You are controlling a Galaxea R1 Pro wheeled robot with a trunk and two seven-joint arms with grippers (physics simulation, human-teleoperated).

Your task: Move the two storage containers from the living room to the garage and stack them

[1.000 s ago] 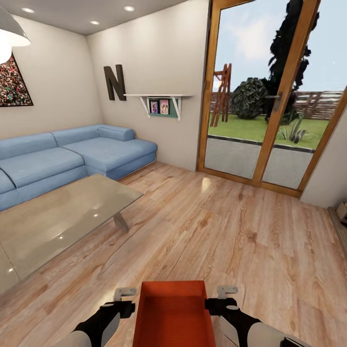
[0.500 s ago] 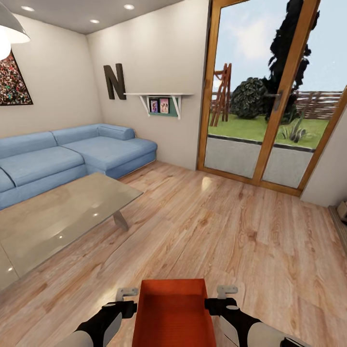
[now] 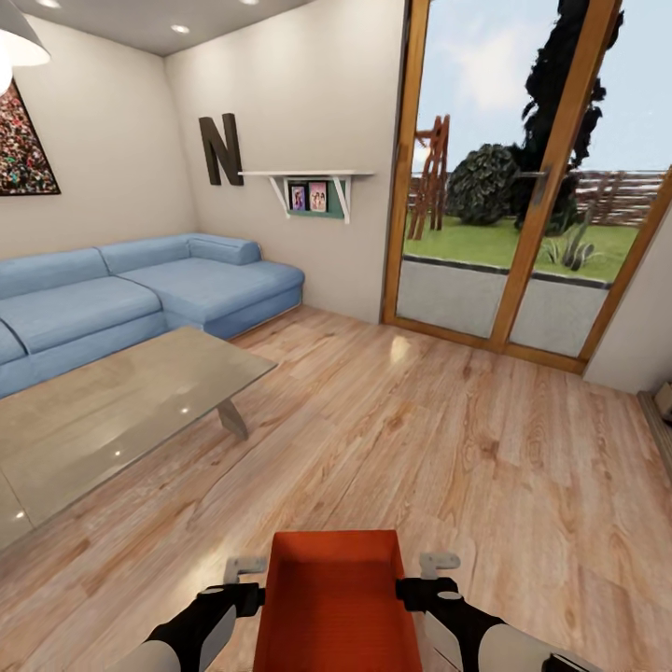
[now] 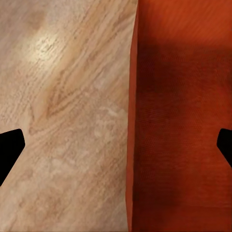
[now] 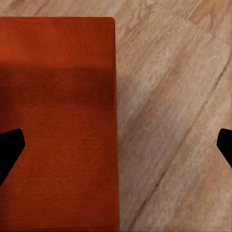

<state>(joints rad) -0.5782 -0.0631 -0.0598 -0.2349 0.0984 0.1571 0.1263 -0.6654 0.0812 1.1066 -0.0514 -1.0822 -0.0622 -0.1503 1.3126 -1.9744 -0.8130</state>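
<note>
I hold nothing; 1 red bin point(image 3: 334, 597) is between both open tools, each straddling a wall; tabletop point(image 3: 112, 415) left; glass doors point(image 3: 523, 177) ahead.

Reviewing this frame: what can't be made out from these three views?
- Storage container: near end cut off by the head view's bottom edge.
- Shelf photos: too small to read.
</note>
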